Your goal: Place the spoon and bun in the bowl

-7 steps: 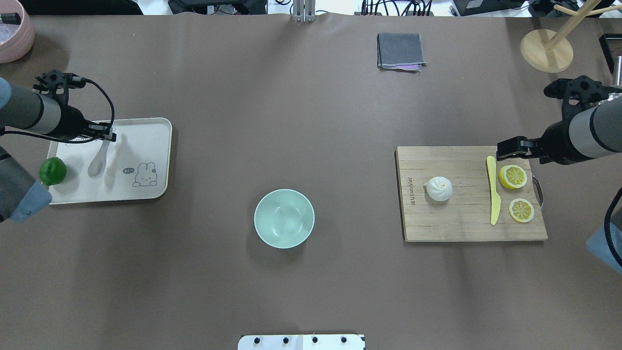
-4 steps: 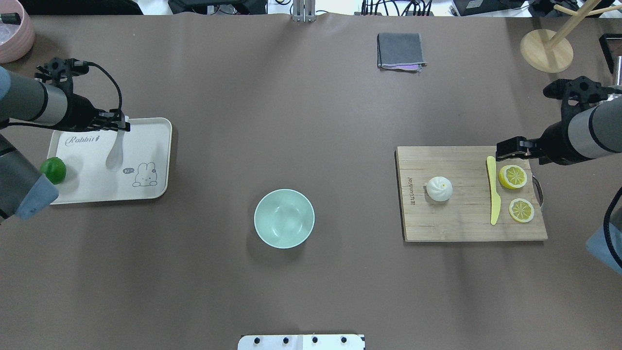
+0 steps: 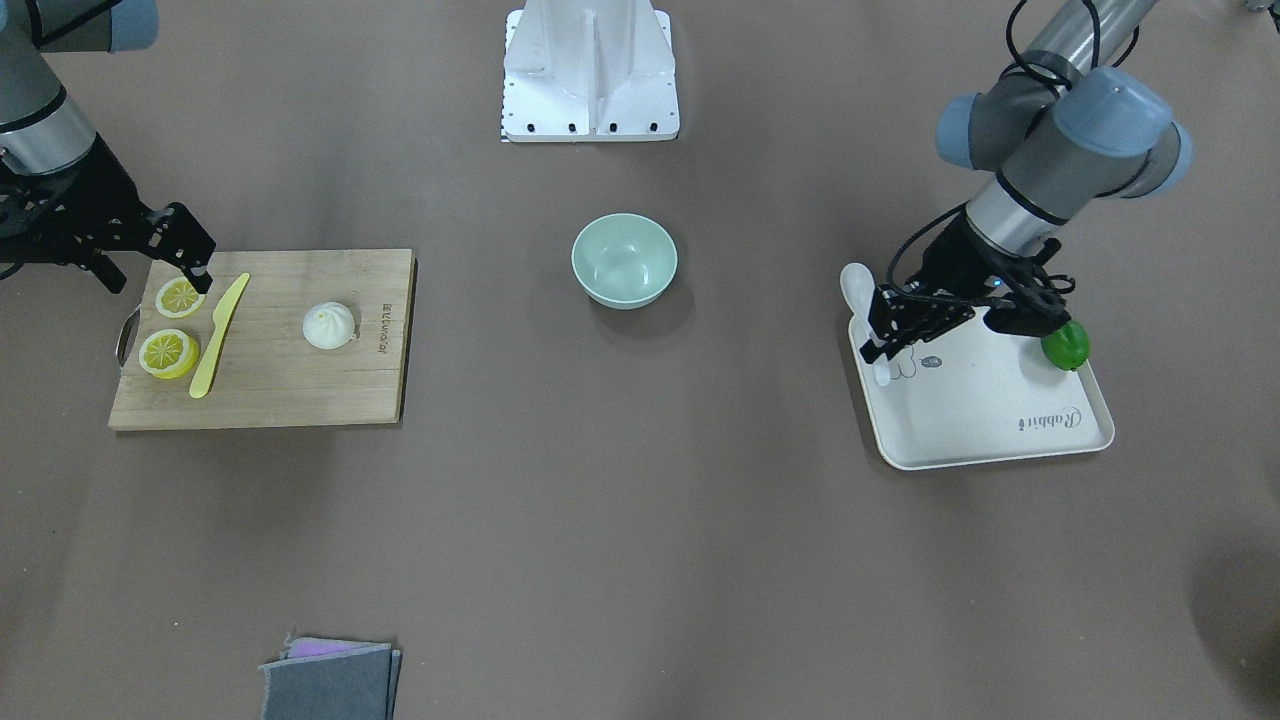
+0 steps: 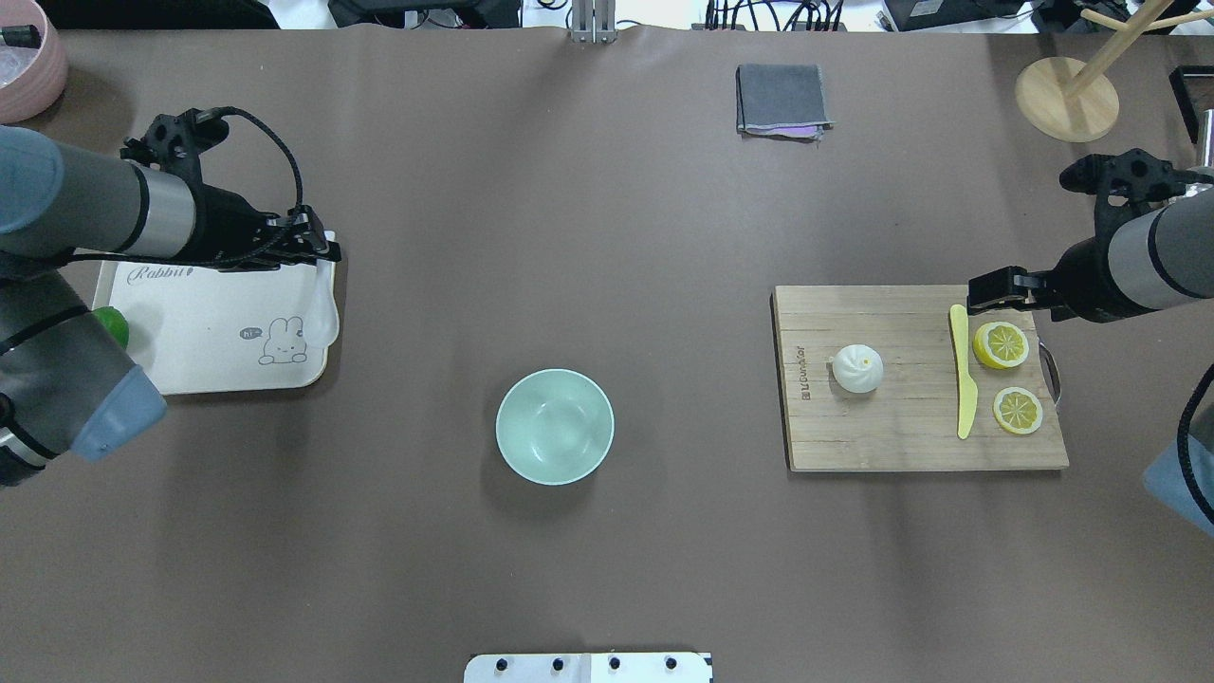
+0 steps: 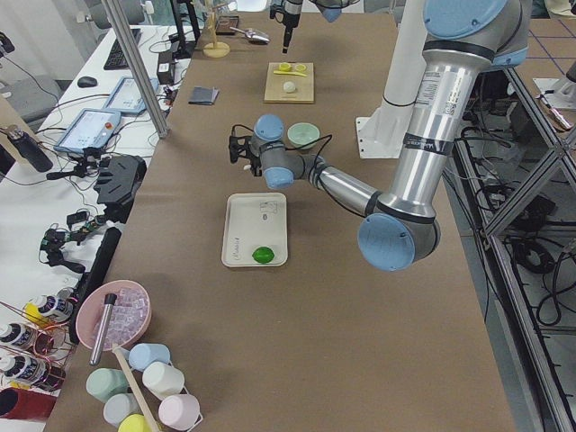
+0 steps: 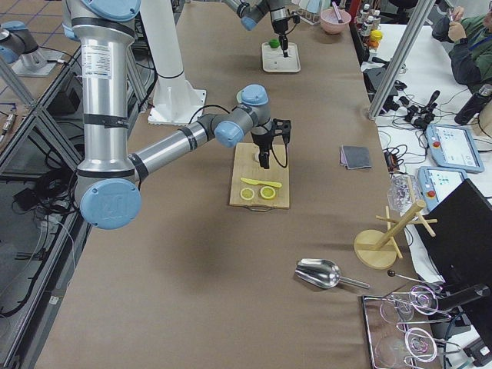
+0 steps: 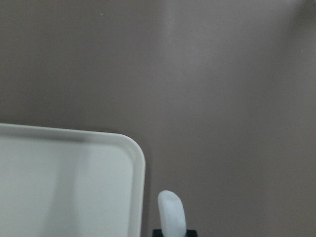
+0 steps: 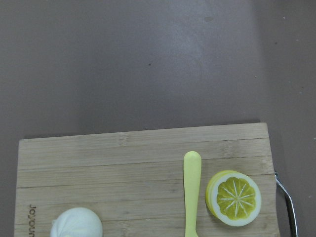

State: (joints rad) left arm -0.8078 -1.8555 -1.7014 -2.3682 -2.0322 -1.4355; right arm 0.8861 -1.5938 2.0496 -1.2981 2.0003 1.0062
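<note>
My left gripper [image 4: 318, 251] is shut on the handle of the white spoon [image 4: 328, 308] and holds it in the air over the right edge of the white tray [image 4: 209, 360]. The spoon's end shows in the left wrist view [image 7: 171, 212]. The mint-green bowl [image 4: 527, 448] stands empty at the table's middle. The white bun [image 4: 857, 368] sits on the wooden cutting board [image 4: 901, 441]. My right gripper [image 4: 1005, 289] hovers open and empty over the board's far right part, beside the bun's right.
A yellow knife [image 4: 964, 379] and two lemon slices [image 4: 1001, 344] lie on the board's right part. A green lime [image 4: 116, 325] sits on the tray's left edge. A grey cloth [image 4: 781, 100], a wooden stand [image 4: 1066, 100] and a pink bowl [image 4: 24, 66] are at the far side.
My left gripper lifted the spoon off the tray and carried it right, from the tray's middle to its right edge. The right arm has not moved.
</note>
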